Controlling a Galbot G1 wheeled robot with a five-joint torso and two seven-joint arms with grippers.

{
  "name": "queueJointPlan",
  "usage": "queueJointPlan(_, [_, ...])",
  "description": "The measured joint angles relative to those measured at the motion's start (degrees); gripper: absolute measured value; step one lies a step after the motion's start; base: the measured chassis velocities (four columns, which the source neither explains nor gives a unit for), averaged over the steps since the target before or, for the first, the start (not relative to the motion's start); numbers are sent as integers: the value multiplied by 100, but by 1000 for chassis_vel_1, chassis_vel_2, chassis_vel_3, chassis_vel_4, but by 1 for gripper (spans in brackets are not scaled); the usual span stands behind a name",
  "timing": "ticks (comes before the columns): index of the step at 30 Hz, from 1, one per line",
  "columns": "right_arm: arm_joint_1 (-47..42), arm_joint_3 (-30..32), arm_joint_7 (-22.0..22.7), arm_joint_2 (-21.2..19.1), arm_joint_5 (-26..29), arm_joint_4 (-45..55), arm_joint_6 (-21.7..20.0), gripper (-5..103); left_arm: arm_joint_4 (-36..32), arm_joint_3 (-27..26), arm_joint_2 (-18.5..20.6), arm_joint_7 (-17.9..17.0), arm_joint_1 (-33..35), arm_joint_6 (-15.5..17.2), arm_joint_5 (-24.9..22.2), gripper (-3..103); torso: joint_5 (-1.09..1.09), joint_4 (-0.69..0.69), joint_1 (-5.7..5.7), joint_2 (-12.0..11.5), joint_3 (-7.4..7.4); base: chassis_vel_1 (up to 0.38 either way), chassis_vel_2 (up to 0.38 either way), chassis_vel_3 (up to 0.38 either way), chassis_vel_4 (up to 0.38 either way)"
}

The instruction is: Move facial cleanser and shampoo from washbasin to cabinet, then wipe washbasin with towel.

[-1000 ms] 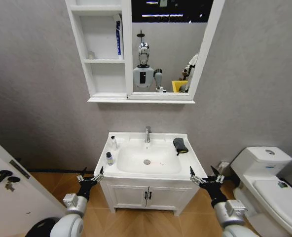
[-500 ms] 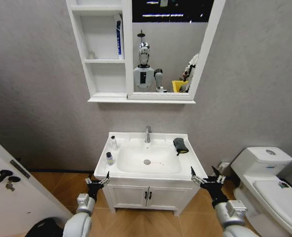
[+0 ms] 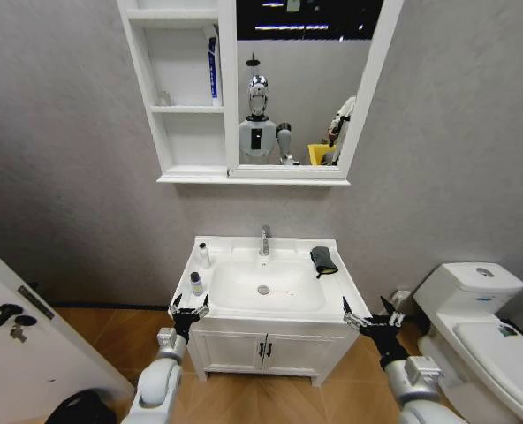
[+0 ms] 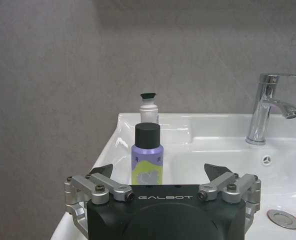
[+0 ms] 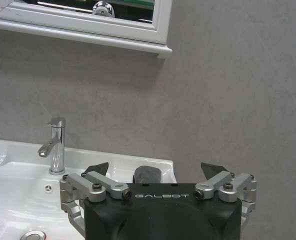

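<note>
— What is shown of the room?

— A grey textured wall is seen behind a glossy white ceramic washbasin [image 3: 235, 305], set on a two-door vanity [image 3: 263, 351], with a chrome tap [image 3: 264, 239] at the back rim. On its left ledge a squat lilac bottle [image 3: 196, 283] with a black cap is stood, and a slimmer white bottle [image 3: 203, 255] behind it, towards the wall. Which is cleanser and which shampoo cannot be told. The dark towel [image 3: 324, 260] is left crumpled on the right ledge. The white cabinet [image 3: 186, 172] is hung above, its shelves beside a framed mirror [image 3: 304, 79].

— And the grippers?

— The left gripper [image 3: 189, 309] is held at the basin's front-left corner, fingers spread wide, the lilac bottle lined up between them, apparently for a grasp. The right gripper [image 3: 370, 320] is kept off the front-right corner, equally wide, nothing held, seemingly waiting.
</note>
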Motion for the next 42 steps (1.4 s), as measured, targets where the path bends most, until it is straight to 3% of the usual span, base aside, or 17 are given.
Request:
queueJointPlan(20, [-28, 68, 156, 96, -155, 115, 164, 100, 796, 251, 31, -140, -863, 172, -99, 103, 0, 0, 0, 0, 0, 0, 0, 0, 0])
queueJointPlan(26, [-54, 90, 174, 127, -152, 114, 180, 100, 875, 277, 31, -192, -938, 277, -85, 84, 0, 0, 0, 0, 0, 0, 0, 0, 0])
queueJointPlan(29, [-81, 85, 181, 149, -143, 114, 202, 100, 921, 304, 31, -225, -966, 308, -45, 68, 0, 0, 0, 0, 0, 0, 0, 0, 0])
queueJointPlan(32, [-81, 79, 181, 152, -143, 116, 202, 100, 928, 318, 30, -238, -975, 321, -46, 62, 0, 0, 0, 0, 0, 0, 0, 0, 0])
queueJointPlan(35, [-75, 51, 181, 158, -138, 134, 202, 100, 983, 332, -1, -267, -1027, 335, -46, 45, 0, 0, 0, 0, 0, 0, 0, 0, 0])
queueJointPlan(42, [-67, 52, 182, 135, -125, 140, 202, 100, 1026, 288, -40, -269, -1054, 322, -45, 42, 0, 0, 0, 0, 0, 0, 0, 0, 0])
